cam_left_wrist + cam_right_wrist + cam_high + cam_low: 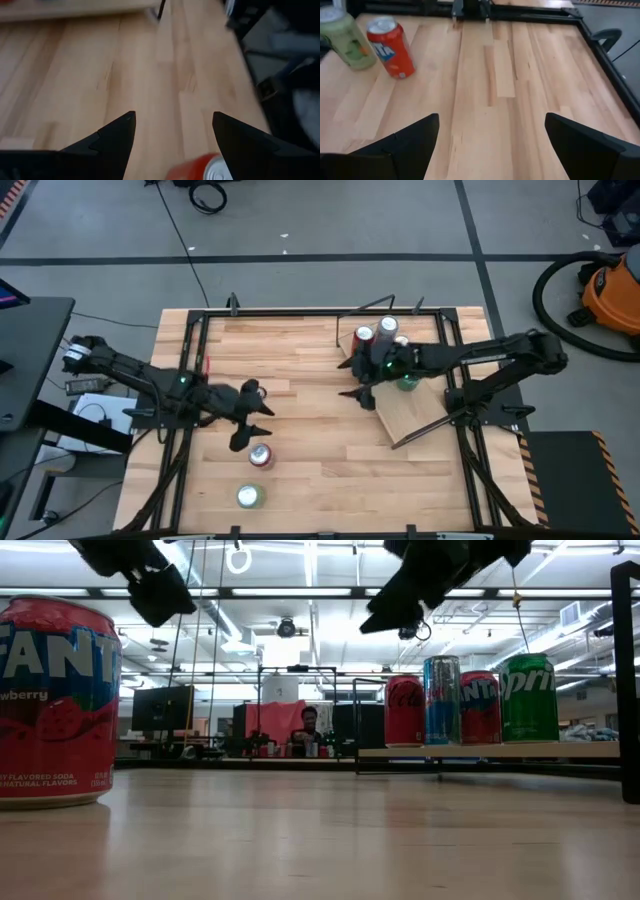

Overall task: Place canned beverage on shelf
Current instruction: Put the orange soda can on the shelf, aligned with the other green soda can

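A red Fanta can (261,457) stands upright on the tabletop; it also shows in the low view (50,700) and the right wrist view (392,47). A green can (248,497) stands nearer the table's near edge, and also shows in the right wrist view (347,42). The shelf (410,418), a light-wood board set askew, holds several upright cans (470,705) at its far end. My left gripper (250,422) is open and empty, above and just beyond the red can (200,167). My right gripper (358,396) is open and empty above the table beside the shelf's left edge.
A black metal frame (190,370) runs around the tabletop's edges. Bare wood (310,450) lies between the two loose cans and the shelf. An orange vacuum (610,290) stands on the floor beyond the table's right side.
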Controlling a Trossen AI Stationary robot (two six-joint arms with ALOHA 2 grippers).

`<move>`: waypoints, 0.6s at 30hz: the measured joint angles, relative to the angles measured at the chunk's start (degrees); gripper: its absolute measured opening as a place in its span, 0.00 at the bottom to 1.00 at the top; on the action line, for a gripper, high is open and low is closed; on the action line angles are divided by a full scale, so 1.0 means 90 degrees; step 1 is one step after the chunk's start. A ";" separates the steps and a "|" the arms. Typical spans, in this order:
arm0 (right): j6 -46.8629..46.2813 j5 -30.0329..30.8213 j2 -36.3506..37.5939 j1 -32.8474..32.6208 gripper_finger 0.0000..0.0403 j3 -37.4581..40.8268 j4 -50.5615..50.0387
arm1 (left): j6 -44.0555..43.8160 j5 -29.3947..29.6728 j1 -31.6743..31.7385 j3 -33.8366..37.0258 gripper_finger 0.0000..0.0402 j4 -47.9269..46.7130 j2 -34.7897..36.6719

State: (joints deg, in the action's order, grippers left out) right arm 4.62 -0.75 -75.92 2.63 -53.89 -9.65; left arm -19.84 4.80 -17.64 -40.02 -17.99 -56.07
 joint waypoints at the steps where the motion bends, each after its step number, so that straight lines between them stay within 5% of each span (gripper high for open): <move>1: -0.0007 0.0091 -0.0119 -0.0049 0.93 0.0000 0.0022 | -0.0036 0.0167 -0.0135 -0.0076 0.68 -0.0142 -0.0110; 12: -0.0187 0.0831 -0.0846 -0.0700 0.93 0.0000 0.0465 | -0.0659 0.1369 -0.1166 -0.2150 0.68 -0.2769 -0.1678; 18: -0.0320 0.1120 -0.1455 -0.0985 0.93 0.0000 0.0868 | -0.1146 0.1400 -0.1236 -0.2731 0.72 -0.3061 -0.2341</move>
State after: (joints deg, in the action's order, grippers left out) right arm 1.74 9.33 -89.01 -6.24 -53.89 -1.83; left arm -30.16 17.40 -28.76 -64.60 -45.54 -77.14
